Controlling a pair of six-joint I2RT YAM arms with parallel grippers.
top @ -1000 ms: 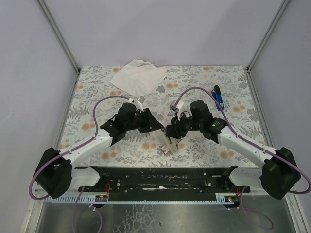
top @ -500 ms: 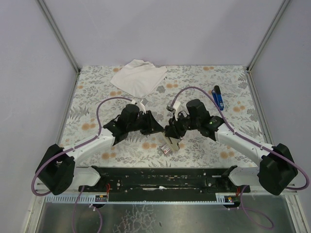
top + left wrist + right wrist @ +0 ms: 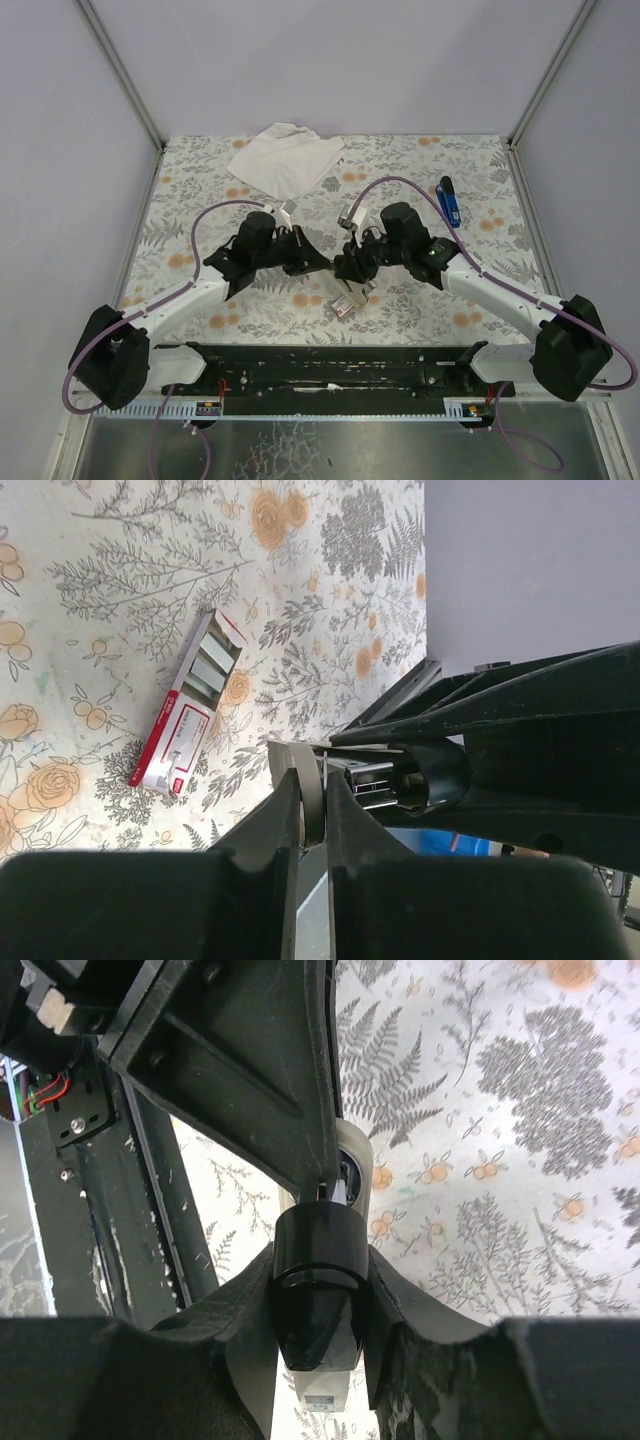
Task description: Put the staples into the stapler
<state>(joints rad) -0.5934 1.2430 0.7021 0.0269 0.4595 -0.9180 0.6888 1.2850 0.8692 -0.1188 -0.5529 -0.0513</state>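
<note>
My right gripper (image 3: pixel 348 270) (image 3: pixel 320 1270) is shut on a black stapler (image 3: pixel 320 1305) (image 3: pixel 432 776) and holds it above the table in the middle. My left gripper (image 3: pixel 325 262) (image 3: pixel 312 798) has come in from the left. Its jaws are clamped on a thin grey plate (image 3: pixel 310 770) at the stapler's end. The staples are silvery strips in a small flat box with a red and white label (image 3: pixel 343 305) (image 3: pixel 190 715). The box lies open on the flowered cloth just below the two grippers, and neither gripper touches it.
A blue stapler (image 3: pixel 450 201) lies at the back right of the table. A crumpled white cloth (image 3: pixel 286 160) lies at the back centre. The black rail with both arm bases (image 3: pixel 330 372) runs along the near edge. Grey walls close in the back and both sides.
My left gripper stayed at the stapler and closed on its grey plate. The right arm held the stapler nearly still. The staple box has not moved.
</note>
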